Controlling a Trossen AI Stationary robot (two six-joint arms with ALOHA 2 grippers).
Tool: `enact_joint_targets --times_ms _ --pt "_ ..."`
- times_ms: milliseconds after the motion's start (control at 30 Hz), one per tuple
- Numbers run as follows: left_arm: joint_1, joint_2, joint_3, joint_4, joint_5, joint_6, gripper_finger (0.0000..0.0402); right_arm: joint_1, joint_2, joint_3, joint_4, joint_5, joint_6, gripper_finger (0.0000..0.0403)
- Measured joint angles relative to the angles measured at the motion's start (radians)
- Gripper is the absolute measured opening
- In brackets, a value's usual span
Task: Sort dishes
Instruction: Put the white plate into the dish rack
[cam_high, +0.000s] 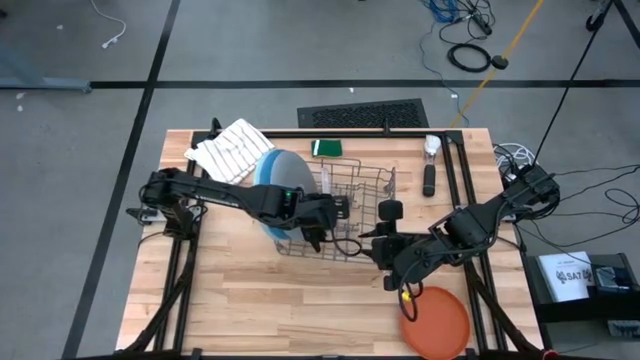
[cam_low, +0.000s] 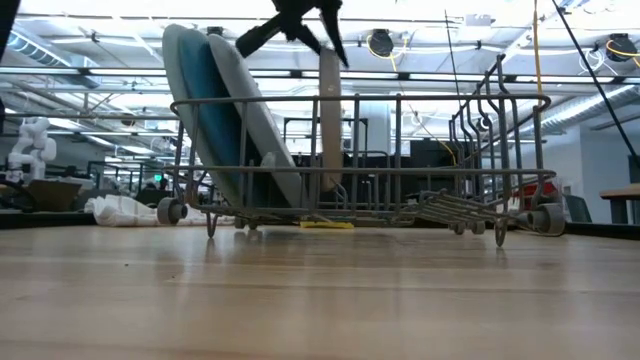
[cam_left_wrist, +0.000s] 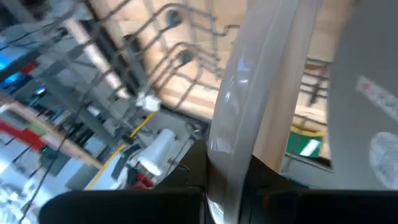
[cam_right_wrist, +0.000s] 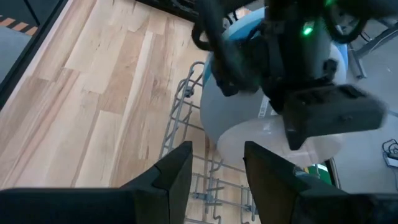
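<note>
- L gripper is gripping a small off-white round plastic plate on edge, lowering it into the wire dish rack, mid-rack.
- R gripper is hovering near the rack's edge, fingers apart, empty.
- Rack is already holding 3 large plates upright: grey, blue, light blue.
- Orange round plate is lying on the wooden table, unsorted.
- Judging roughly halfway.
</note>
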Motion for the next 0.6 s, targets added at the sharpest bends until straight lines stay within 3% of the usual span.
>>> enact_joint_targets --times_ms 600 --pt "-0.009 0.005 0.001 -0.093 -0.016 -0.052 0.0054 0.005 0.000 0.000 0.000 0.000 0.001 0.0139"
